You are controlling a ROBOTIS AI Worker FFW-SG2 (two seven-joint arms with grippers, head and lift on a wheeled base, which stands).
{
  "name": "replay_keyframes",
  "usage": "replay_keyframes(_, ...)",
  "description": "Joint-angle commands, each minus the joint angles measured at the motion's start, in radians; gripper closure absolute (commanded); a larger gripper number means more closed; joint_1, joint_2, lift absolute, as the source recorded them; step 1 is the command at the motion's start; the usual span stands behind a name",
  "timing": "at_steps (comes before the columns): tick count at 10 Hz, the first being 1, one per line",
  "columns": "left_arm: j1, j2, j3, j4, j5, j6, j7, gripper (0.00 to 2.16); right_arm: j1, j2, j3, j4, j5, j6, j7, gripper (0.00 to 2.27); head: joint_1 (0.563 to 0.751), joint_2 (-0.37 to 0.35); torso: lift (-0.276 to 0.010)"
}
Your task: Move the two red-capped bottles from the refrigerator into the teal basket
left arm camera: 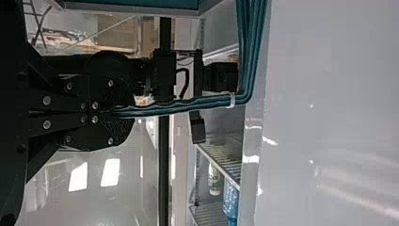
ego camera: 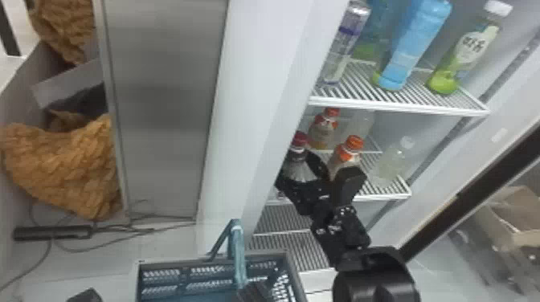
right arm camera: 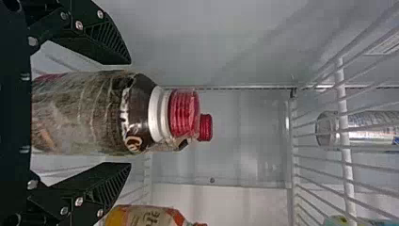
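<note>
Steady the teal basket with the left pincer clamped on its handle, centre the right pincer, parted around the nearer red-capped bottle on the refrigerator shelf, then squeeze evenly and lift straight before drawing out past the orange-capped bottle.

Two dark plastic bottles with red screw caps, at left and center of the right wrist view. Two orange-capped bottles with orange-trimmed labels, right of center in the head view. Along its upper right: one slim silver can, two blue plastic bottles — one partly behind the other — and one white-capped, green-bottomed bottle. Lower down, one pale clear bottle. Bottom center: one teal plastic basket — just the one.
</note>
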State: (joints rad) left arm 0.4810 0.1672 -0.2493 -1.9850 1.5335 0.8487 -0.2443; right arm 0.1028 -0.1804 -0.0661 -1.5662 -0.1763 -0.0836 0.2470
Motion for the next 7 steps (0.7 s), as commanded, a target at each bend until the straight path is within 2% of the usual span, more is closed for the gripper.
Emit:
replay_keyframes(1, 0.0, 0.0, 0.0, 0.001, 0.0, 0.0, 0.0, 1.16, -0.012, -0.004, 0.008, 0.009, -0.005, 0.0, 0.0, 0.27, 0.695, -0.35, -0.224)
replay_keyframes(2, 0.0, 0.0, 0.0, 0.001, 0.002, 0.0, -0.001, 1.16, -0.012, -0.004, 0.01, 0.004, -0.007, 0.0, 0.0, 0.38, 0.695, -0.35, -0.224)
replay_keyframes(3, 0.0, 0.0, 0.0, 0.001, 0.002, -0.002, 0.0, 1.16, -0.002, -0.004, 0.008, -0.003, -0.015, 0.0, -0.002, 0.65, 0.695, -0.35, -0.224)
replay_keyframes(4, 0.002, 0.0, 0.0, 0.001, 0.004, -0.002, -0.001, 1.16, 0.01, -0.004, 0.008, -0.018, -0.015, 0.0, -0.005, 0.72, 0.695, -0.35, -0.224)
replay_keyframes(7, 0.002, 0.0, 0.0, 0.001, 0.006, -0.005, -0.001, 1.16, 0.084, -0.002, 0.002, -0.146, -0.027, 0.034, -0.028, 0.72, 0.695, -0.35, -0.224)
